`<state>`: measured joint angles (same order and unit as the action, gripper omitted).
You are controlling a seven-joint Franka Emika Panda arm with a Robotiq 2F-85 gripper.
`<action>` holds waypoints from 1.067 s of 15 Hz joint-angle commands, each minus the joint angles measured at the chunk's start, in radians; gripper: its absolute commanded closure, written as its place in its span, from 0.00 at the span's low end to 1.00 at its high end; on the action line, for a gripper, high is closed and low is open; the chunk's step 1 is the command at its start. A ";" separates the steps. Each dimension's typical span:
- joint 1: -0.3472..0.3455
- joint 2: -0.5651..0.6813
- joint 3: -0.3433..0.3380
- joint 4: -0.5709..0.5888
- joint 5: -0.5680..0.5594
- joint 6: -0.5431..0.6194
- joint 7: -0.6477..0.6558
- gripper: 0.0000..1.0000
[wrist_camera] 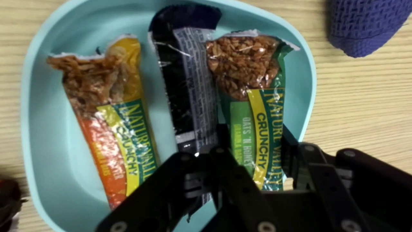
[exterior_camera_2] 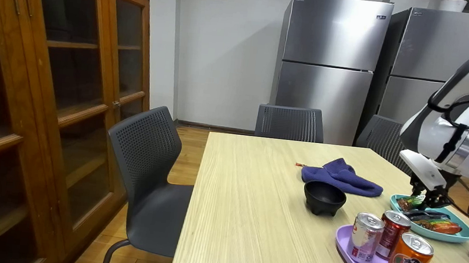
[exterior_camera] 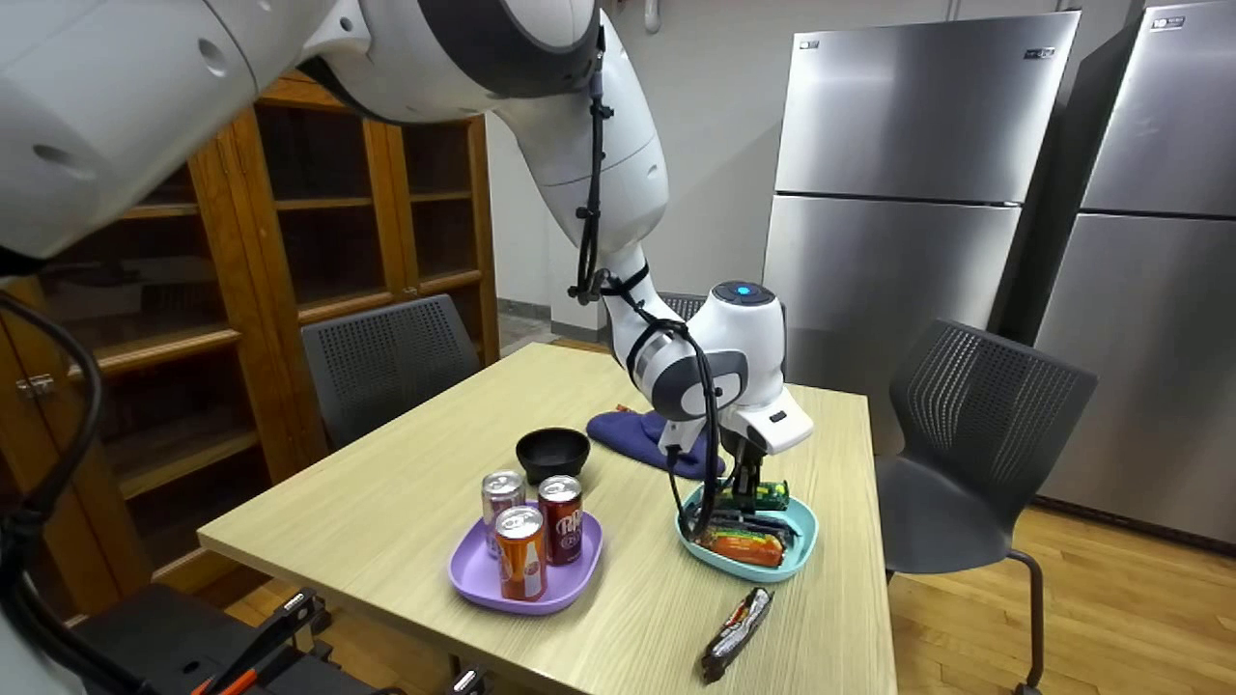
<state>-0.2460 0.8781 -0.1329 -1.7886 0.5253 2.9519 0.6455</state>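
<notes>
A pale table (exterior_camera: 406, 454) with fine wood grain stands in front of tall brushed-steel refrigerators (exterior_camera: 908, 116). The black fingers (wrist_camera: 290, 151) are clamped across the granola bar in a green, partly clear plastic wrapper (wrist_camera: 254, 116), which is in or just above a turquoise plastic tray with rounded corners (wrist_camera: 51, 145), close to the table's right edge as seen in an exterior view; whether the bar touches the tray's bottom, I cannot tell. I expect it to be light and rather stiff, but brittle: strong pressure could crumble the oats inside, and the glossy film may be slippery. The middle of its long sides seems the best place for holding; the crimped ends look thin and loose. Beside it lie a slim bar in black shiny wrapper (wrist_camera: 193, 90) and an orange, yellow and green granola bar (wrist_camera: 112, 129). Nearer to the table's front edge there is a dark, crinkled bar (exterior_camera: 737, 634), and a lilac tray (exterior_camera: 473, 576) carrying three smooth metal cans (exterior_camera_2: 409, 261). Farther from this edge are a round black bowl on short feet (exterior_camera_2: 324, 197) and a rumpled dark-blue cloth (exterior_camera_2: 338, 177) of waffle-like weave.
</notes>
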 commanded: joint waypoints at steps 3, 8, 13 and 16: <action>-0.008 0.019 0.011 0.046 0.016 -0.003 0.021 0.29; -0.029 -0.020 0.032 0.017 0.021 0.017 -0.010 0.00; -0.049 -0.097 0.049 -0.050 -0.006 0.021 -0.091 0.00; -0.064 -0.162 0.052 -0.111 -0.021 -0.002 -0.195 0.00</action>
<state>-0.2703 0.8211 -0.1135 -1.7973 0.5219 2.9733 0.5576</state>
